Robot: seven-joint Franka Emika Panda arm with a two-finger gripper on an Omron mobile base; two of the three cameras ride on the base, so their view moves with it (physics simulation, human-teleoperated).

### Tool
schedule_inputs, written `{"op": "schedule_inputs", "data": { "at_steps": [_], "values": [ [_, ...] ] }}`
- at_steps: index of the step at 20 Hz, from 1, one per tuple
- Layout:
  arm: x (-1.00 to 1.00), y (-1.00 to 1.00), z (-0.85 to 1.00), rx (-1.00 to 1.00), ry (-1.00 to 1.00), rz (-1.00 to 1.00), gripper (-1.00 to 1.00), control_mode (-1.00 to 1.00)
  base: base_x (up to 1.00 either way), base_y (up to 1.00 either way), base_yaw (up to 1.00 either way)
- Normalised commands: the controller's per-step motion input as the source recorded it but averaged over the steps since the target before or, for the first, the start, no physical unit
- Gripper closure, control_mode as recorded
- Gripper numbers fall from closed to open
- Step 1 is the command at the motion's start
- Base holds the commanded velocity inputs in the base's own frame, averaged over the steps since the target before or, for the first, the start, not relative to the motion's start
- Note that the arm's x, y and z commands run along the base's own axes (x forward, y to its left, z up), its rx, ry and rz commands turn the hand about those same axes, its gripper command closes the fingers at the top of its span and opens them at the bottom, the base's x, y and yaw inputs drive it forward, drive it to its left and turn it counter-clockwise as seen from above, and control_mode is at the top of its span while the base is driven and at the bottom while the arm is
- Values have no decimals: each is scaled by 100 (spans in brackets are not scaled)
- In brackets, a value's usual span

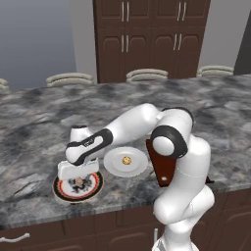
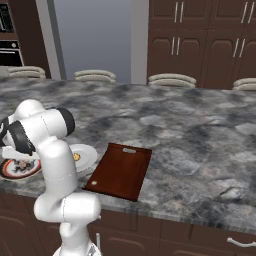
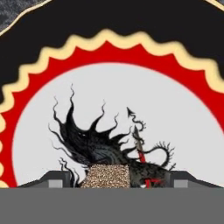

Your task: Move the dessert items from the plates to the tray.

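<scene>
Brownish piece on patterned plate

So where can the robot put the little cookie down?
The tray looks bare all over, right of the white plate. The counter beyond it is open too. It's crowded by the patterned plate, where the gripper hangs low.

Kitchen — marble counter, dark cabinets

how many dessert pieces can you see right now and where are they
2. A golden cookie lies on the plain white plate; a paler brownish piece sits between the gripper fingertips over the patterned plate.
</scene>
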Motion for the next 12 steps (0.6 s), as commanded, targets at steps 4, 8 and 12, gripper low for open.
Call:
{"op": "schedule_inputs", "data": {
  "at_steps": [4,8,12],
  "values": [
    [0,0,0,0,0,0,100,-100,0,0,0],
    [0,1,-7,0,-1,0,100,-100,0,0,0],
    [0,0,-10,0,0,0,100,-100,0,0,0]
  ]
}}
